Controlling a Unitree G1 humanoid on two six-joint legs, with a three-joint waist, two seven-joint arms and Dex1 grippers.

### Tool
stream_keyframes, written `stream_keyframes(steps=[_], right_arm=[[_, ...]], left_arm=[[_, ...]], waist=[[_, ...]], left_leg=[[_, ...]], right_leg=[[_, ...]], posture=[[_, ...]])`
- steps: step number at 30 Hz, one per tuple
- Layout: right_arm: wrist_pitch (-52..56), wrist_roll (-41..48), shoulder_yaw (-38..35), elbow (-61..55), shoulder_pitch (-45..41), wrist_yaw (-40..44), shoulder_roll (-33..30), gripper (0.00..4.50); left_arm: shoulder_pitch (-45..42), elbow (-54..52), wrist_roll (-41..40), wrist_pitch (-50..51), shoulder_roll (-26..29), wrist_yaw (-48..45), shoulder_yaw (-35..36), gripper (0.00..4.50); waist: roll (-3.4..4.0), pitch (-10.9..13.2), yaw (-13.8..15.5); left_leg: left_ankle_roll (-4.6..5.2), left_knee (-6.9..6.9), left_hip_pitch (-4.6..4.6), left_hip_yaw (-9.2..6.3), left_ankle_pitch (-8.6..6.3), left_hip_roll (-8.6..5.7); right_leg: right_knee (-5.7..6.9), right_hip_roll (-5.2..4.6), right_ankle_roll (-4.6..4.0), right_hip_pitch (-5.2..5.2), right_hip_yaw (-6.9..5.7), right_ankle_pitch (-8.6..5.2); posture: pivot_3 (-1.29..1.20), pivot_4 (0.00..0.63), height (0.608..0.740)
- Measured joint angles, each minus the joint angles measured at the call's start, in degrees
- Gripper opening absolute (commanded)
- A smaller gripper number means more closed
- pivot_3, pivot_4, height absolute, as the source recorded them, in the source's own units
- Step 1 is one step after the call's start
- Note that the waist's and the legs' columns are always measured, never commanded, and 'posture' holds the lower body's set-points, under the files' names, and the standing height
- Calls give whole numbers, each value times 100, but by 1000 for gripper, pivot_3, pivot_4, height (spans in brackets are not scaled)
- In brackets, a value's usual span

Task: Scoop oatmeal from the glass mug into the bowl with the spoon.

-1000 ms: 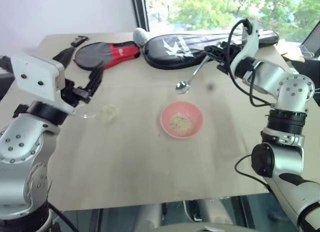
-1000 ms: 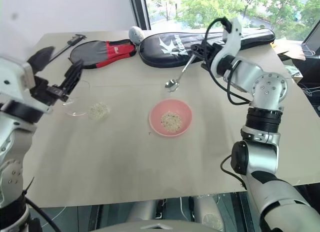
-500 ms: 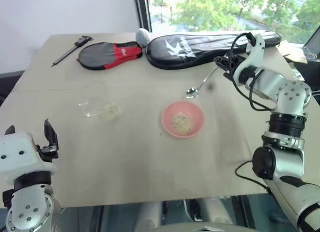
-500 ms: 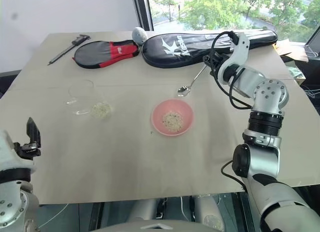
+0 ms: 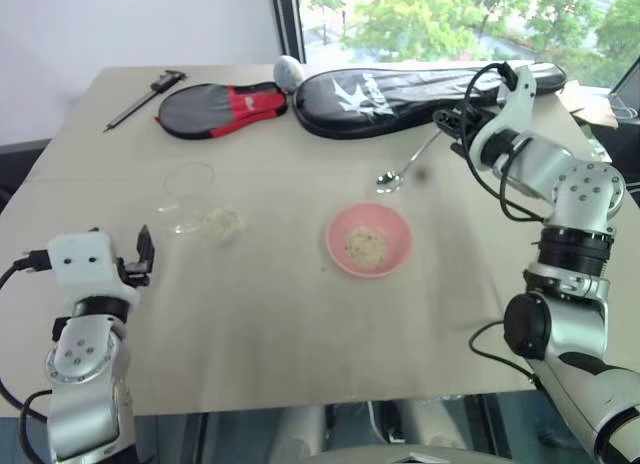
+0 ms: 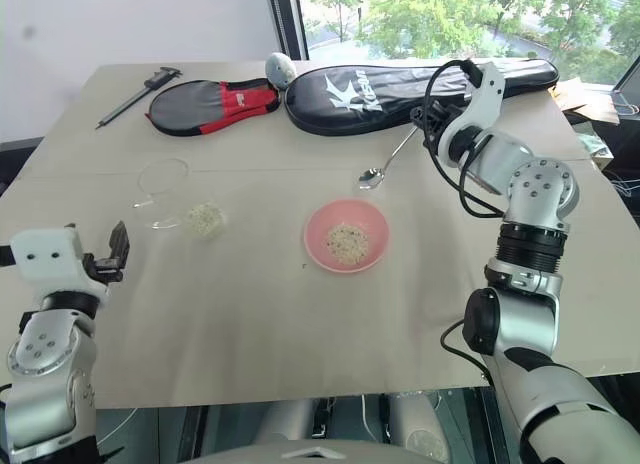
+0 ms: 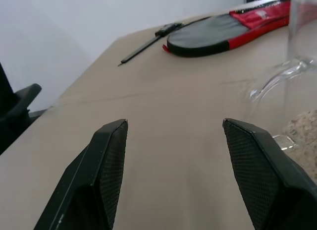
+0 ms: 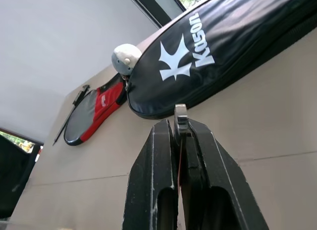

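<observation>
The right gripper, upper right, was clamped on the spoon handle, its scoop hanging beyond the bowl at centre. The left gripper, lower left, gaped empty. The mug stood upright, oatmeal inside it.

I see open table from my left gripper toward the pink bowl, while the glass mug of oatmeal stands just ahead, and two racket covers line the far edge.
</observation>
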Motion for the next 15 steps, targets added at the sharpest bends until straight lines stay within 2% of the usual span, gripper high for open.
stream_keyframes(steps=[2, 15], right_arm=[[0, 3, -34, -81, 0, -53, -1, 0], [16, 56, -141, -384, 0, -162, -90, 0]], left_arm=[[-221, 395, 1, -147, 158, -197, -171, 3148], [-699, 1300, 59, -624, 505, -668, -575, 3148]], waist=[[0, 0, 1], [0, 0, -4]], left_leg=[[2, 1, 0, -1, -1, 0], [7, -4, -8, 1, -4, 0]], right_leg=[[1, 0, 0, 0, 0, 0], [6, -1, 0, -15, 2, 0]], posture=[[0, 150, 740], [0, 150, 740]])
